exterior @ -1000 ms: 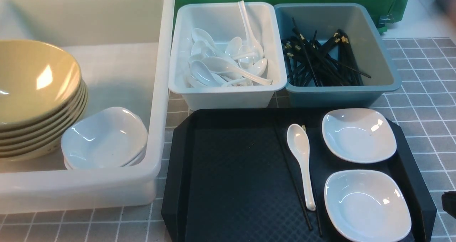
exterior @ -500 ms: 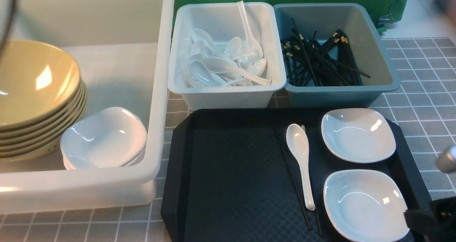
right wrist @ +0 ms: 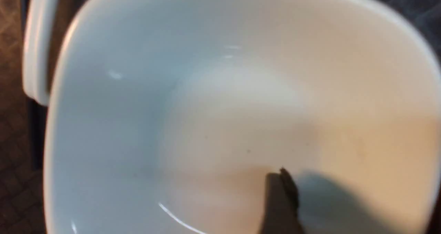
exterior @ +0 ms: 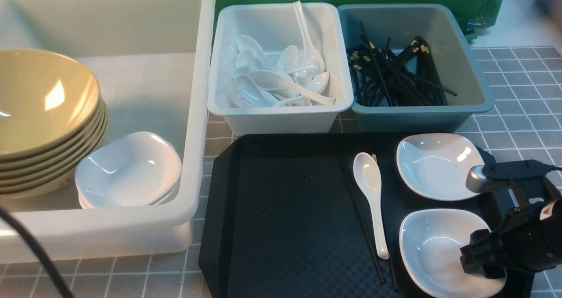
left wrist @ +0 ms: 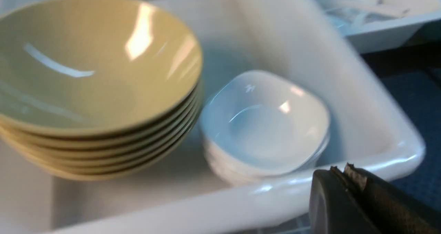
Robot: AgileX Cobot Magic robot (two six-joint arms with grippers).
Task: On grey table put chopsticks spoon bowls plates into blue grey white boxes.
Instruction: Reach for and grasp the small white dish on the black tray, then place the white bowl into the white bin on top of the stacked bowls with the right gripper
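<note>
Near plate (exterior: 432, 249): small, glossy white, rounded-square, shallow. Sits on black tray (exterior: 285, 210), right side, just beside spoon (exterior: 371, 197). Right end effector (exterior: 476, 256) angled down over plate's rim, fingertip (right wrist: 280, 196) inside dish. Spread, not pinching.

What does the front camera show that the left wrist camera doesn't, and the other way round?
Only the front: a loose spoon, two loose plates, the box of chopsticks and the right gripper. Only the left wrist: the left gripper, close up. Both: stacked bowls and small plates in the big white box.
</note>
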